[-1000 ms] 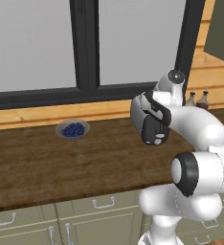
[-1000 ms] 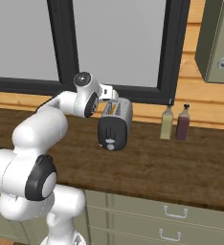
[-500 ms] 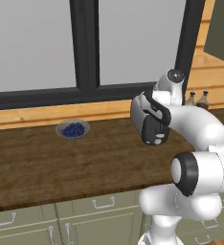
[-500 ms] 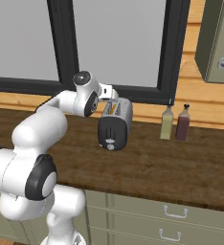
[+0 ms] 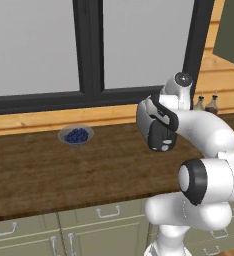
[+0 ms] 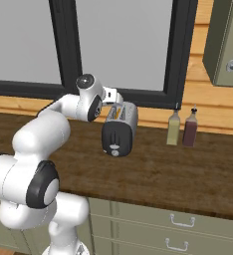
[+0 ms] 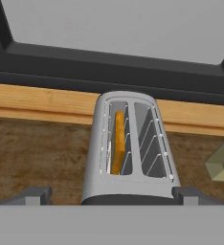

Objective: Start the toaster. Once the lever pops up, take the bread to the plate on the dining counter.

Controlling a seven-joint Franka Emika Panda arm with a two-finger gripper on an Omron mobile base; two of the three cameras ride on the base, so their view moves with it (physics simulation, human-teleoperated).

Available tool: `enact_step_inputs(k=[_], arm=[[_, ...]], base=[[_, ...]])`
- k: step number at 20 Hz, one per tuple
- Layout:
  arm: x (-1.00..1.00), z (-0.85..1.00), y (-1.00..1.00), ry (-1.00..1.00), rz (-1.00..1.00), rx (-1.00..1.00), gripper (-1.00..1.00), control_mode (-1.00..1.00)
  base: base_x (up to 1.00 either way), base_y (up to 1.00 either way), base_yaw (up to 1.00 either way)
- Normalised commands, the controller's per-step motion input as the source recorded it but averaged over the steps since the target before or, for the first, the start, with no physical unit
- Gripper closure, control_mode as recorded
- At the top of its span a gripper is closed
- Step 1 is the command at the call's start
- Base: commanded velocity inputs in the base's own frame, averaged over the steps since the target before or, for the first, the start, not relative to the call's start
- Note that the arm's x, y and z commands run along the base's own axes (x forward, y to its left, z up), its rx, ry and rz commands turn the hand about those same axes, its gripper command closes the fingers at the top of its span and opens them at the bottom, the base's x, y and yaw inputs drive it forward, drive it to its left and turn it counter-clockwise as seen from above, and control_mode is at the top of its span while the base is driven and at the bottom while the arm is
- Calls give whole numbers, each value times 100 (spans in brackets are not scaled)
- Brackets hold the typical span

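The toaster (image 7: 128, 158) is silver with a dark front and stands on the wood worktop below the window. It also appears in the right base view as the toaster (image 6: 119, 130) and in the left base view as the toaster (image 5: 158, 131). The bread (image 7: 117, 141), a thin tan-yellow slice, stands on edge in the toaster's left slot; the other slot is empty. My gripper (image 7: 113, 197) hovers above the toaster's near end, open wide, with one dark fingertip (image 7: 35, 195) showing on each side of the body. Nothing is held. The plate and the dining counter are out of view.
Two bottles (image 6: 182, 128) stand on the worktop to the right of the toaster. A small grey bowl of blueberries (image 5: 76, 135) sits far to the left near the window sill. Olive-grey drawers (image 6: 178, 224) run under the worktop. A wall cabinet (image 6: 227, 42) hangs at the upper right.
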Motion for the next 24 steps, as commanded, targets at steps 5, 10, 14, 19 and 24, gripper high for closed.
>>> enact_step_inputs(k=[5, 10, 14, 19, 24], arm=[[0, 0, 0, 0, 0, 0, -100, -100], [0, 0, 0, 0, 0, 0, -100, -100], [0, 0, 0, 0, 0, 0, -100, -100], [0, 0, 0, 0, 0, 0, -100, -100], [0, 0, 0, 0, 0, 0, -100, -100]], base=[[0, 0, 0], [0, 0, 0], [0, 0, 0], [0, 0, 0], [0, 0, 0]])
